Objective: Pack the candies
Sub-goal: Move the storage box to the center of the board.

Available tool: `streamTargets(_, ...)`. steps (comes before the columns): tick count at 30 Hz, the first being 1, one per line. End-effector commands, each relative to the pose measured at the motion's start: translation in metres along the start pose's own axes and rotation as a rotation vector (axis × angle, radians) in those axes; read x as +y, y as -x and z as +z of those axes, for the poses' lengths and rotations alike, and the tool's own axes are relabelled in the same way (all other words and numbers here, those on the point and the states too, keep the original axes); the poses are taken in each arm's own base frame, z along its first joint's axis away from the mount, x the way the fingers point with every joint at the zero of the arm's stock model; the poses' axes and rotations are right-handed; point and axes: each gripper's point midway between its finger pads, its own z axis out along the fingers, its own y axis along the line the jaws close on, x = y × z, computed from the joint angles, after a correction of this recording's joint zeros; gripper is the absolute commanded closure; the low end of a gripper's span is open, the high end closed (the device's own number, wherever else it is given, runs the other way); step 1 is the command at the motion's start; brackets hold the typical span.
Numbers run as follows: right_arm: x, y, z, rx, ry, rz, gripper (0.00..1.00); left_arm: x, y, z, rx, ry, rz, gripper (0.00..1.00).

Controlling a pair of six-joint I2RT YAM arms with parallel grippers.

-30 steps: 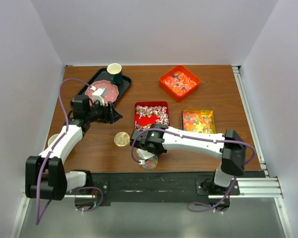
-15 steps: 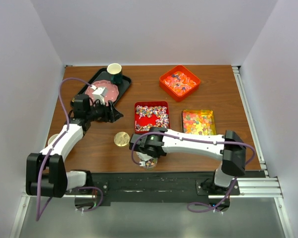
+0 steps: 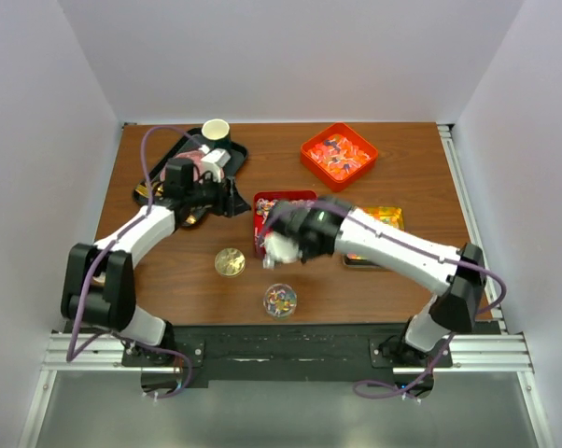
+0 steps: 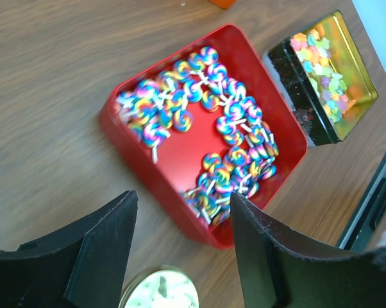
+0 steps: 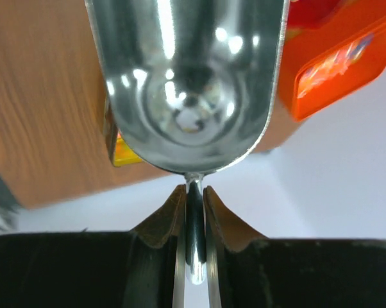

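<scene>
Clamping the thin handle of the silver scoop [image 5: 190,83], the right gripper [image 5: 194,200] has its jaws closed tight on the metal. The scoop's long axis runs straight out from the jaws, bowl ahead, showing bare polished metal. In the top view this gripper hangs over the near right part of the red tray [image 4: 125,138].

The left gripper [image 4: 180,202] stands with its jaws well apart and holds nothing. It hovers just left of the same tray, fingers aimed right toward it.

The candies [image 4: 228,135] in the red tray are swirl-coloured pieces on short white sticks. They lie in a curved band along two sides of the tray, sticks pointing in mixed directions, with bare red floor at the middle.

More candies fill the gold tin [image 4: 292,96] just right of that tray and the orange tray [image 3: 306,152] farther back. A small clear jar [image 3: 280,300] of candies stands close to the near edge of the table [image 3: 374,289], with the gold lid [image 3: 230,261] to its left. Bare wood separates both from the red tray.
</scene>
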Motion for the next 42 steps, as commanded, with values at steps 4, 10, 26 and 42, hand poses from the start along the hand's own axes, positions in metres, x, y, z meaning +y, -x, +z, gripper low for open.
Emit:
streamTargets(4, -0.043, -0.058, 0.014, -0.13, 0.103, 0.754, 1.0, -0.019, 0.05, 0.038, 0.008, -0.099, 0.088, 0.36)
streamTargets(10, -0.079, -0.1, 0.033, -0.173, 0.133, 1.075, 1.0, -0.036, 0.039, 0.082, 0.125, -0.152, 0.118, 0.54)
streamTargets(26, -0.076, -0.117, 0.048, -0.12, 0.145, 1.09, 1.0, -0.004, 0.033, 0.181, 0.181, -0.104, 0.073, 1.0)
streamTargets(42, -0.136, -0.095, 0.116, -0.192, 0.217, 1.212, 1.0, 0.089, 0.118, 0.184, -0.001, 0.036, 0.21, 1.0)
